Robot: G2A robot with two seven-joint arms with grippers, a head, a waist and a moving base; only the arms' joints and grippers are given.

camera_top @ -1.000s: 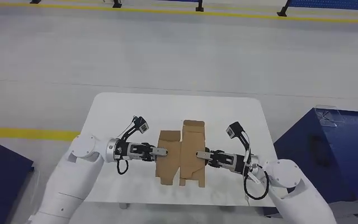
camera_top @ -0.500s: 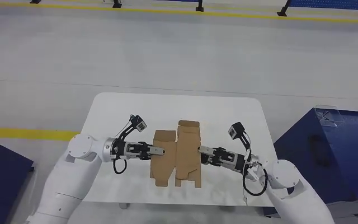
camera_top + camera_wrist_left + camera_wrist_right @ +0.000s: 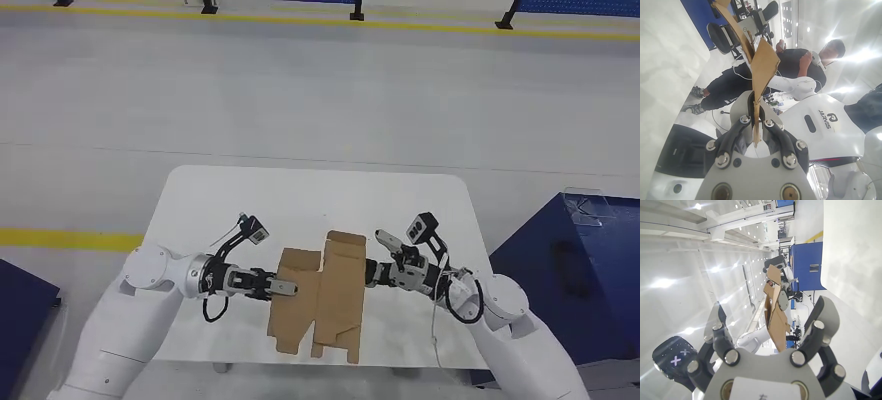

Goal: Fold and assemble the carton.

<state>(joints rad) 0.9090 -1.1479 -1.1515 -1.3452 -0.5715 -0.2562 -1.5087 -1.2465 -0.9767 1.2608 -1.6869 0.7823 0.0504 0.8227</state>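
Carton far end cut off at left wrist view's edge; contact with table unclear from above.

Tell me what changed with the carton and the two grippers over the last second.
The right gripper let go of the carton and now stands open around its edge. The carton shifted slightly toward the robot and tilted. The left gripper stayed shut on the carton's other edge, and the carton stayed over the white table.
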